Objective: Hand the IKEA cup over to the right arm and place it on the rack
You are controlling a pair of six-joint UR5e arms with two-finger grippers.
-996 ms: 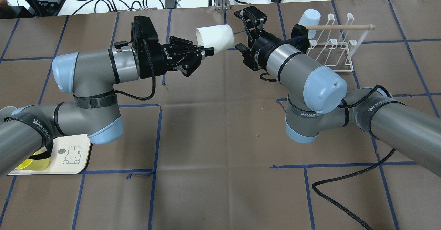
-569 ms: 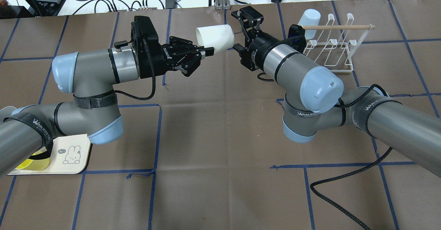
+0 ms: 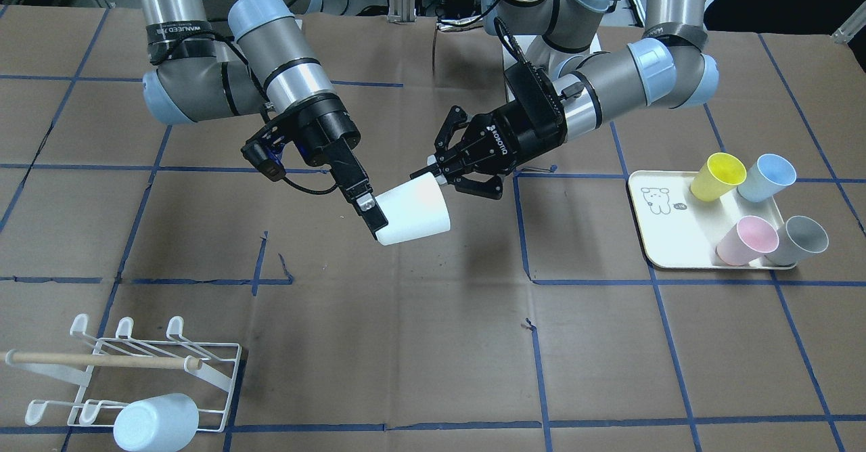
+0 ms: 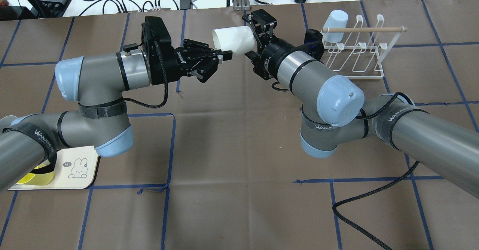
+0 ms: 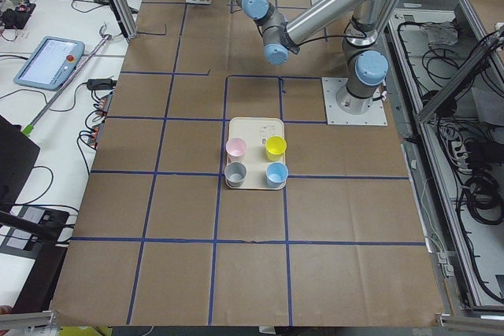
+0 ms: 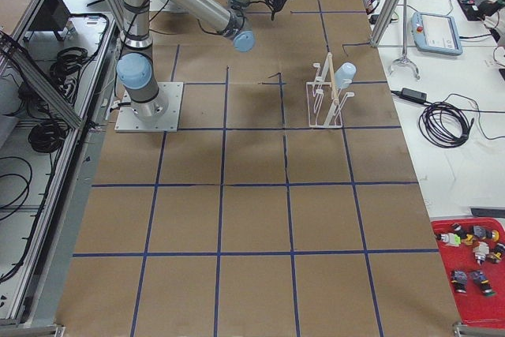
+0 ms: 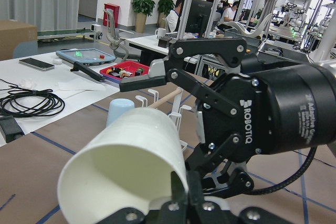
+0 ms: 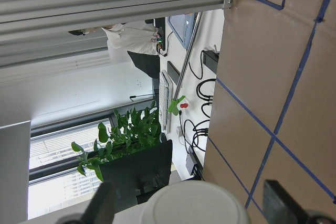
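A white IKEA cup [image 4: 234, 38] hangs sideways in the air over the far middle of the table. My left gripper [image 4: 225, 55] is shut on its rim, also seen in the front view [image 3: 434, 174]. My right gripper [image 4: 252, 37] is open, its jaws standing on either side of the cup's base end without closing on it. In the right wrist view the cup's base [image 8: 194, 203] lies between the two spread fingers [image 8: 281, 208]. The white wire rack [image 4: 359, 49] with its wooden dowel stands behind the right arm.
A pale blue cup [image 4: 335, 25] sits upturned on the rack's far prongs. A cream tray [image 3: 666, 235] with several coloured cups lies on the robot's left side. A black cable [image 4: 359, 220] trails over the table under the right arm.
My right gripper has moved left toward the cup, so its open fingers now straddle the cup's base. The left gripper and cup have stayed in place.
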